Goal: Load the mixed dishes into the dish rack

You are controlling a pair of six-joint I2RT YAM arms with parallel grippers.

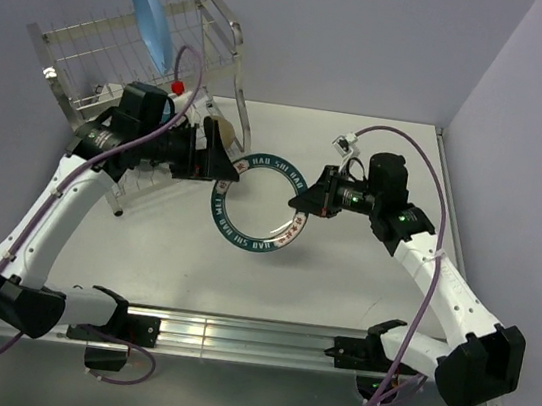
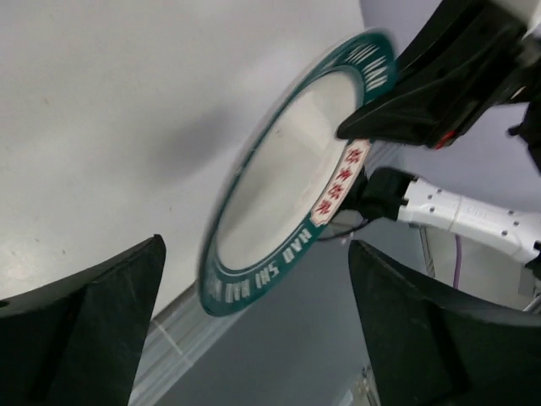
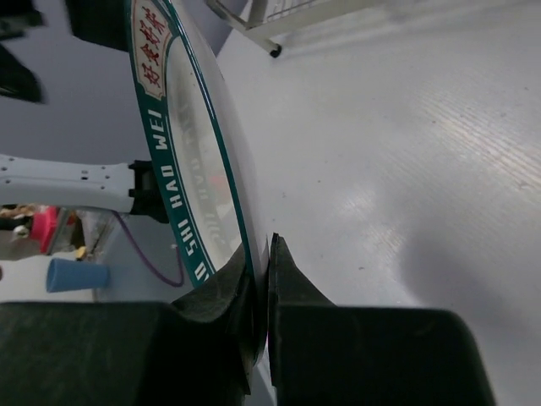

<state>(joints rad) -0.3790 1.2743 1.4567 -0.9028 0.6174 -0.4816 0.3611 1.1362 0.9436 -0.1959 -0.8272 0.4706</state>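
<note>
White plate with dark lettered rim [image 1: 258,209] [image 2: 287,169] [image 3: 199,169]: held on a tilt over the middle of the desk [image 1: 339,293], between the two arms, well clear of the dish rack. Its white centre is ringed by a dark green band with pale lettering and red-lettered panels. In the left wrist view its shadow falls on the desk apart from the plate itself, and the rim is slightly blurred.

Right jaws: clenched on the plate's rim. In the right wrist view the two black fingers [image 3: 321,296] pinch the edge from either face, the plate seen almost edge-on. The right arm [image 1: 425,255] reaches in from the near right corner.

Left jaws: released and spread wide. In the left wrist view both fingers [image 2: 93,313] stand apart at the bottom of the frame, with the plate ahead of the gap and touching neither. The left arm [image 1: 139,139] extends from the near left corner, its tip just beside the plate's far left rim.

Dish rack [image 1: 91,46]: shiny wire frame at the far left corner of the desk, behind the left arm. A light-blue plate [image 1: 148,14] stands on edge in its upper part, leaning and rising above the wires. A small red object [image 1: 177,85] sits near the rack's right side; what it is cannot be told. A tan rounded item [image 1: 218,135] lies just behind the left jaws, partly hidden.
</note>
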